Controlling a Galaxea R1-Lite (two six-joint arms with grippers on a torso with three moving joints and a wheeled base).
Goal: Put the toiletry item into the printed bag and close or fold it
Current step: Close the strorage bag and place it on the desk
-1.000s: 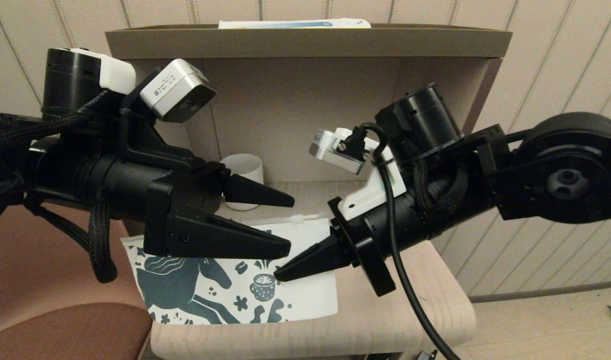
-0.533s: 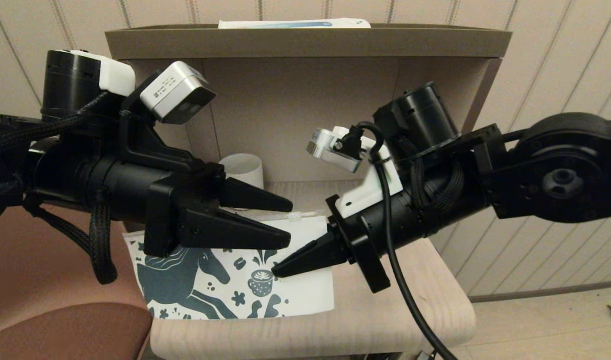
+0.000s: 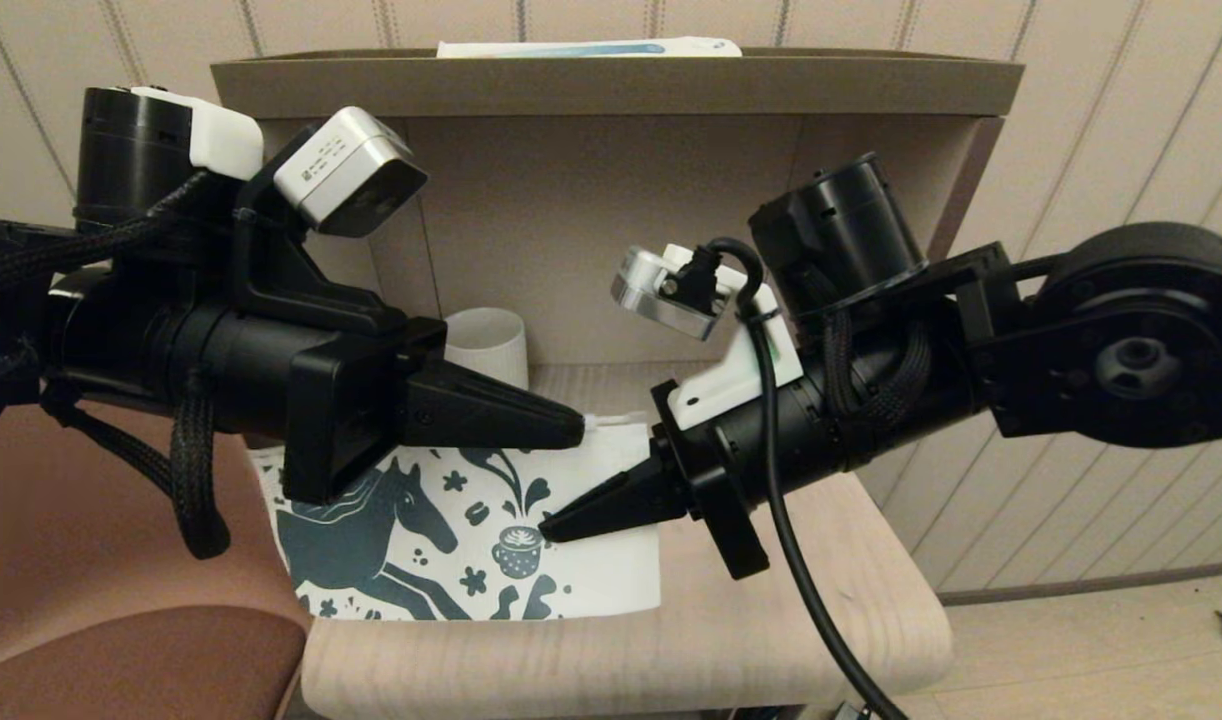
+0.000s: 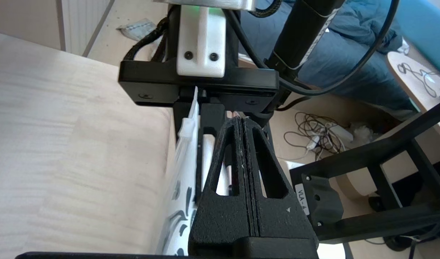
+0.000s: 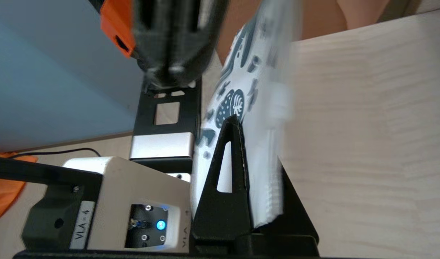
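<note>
The printed bag (image 3: 421, 540), white with a teal horse and cup, is held up off the light wood table, its top edge with a white slider (image 3: 596, 424) raised. My right gripper (image 3: 546, 530) is shut on the bag's right side; the white sheet sits between its fingers (image 5: 223, 172) in the right wrist view (image 5: 256, 144). My left gripper (image 3: 579, 430) is shut, its tips at the bag's top edge beside the slider. Seen from the left wrist, the bag (image 4: 180, 180) runs edge-on beside the closed gripper (image 4: 241, 120), with nothing visible between the jaws. The toiletry item is hidden.
A cream mug (image 3: 491, 345) stands at the back of the nook behind my left gripper. A long white-and-blue box (image 3: 591, 47) lies on top of the brown shelf (image 3: 611, 85). The table's (image 3: 771, 640) rounded front edge is near; a brown seat (image 3: 121, 660) sits left.
My left gripper has gone from wide open to shut at the bag's top edge. The bag has risen and shifted slightly left, showing more of its print; the right gripper keeps its hold.
</note>
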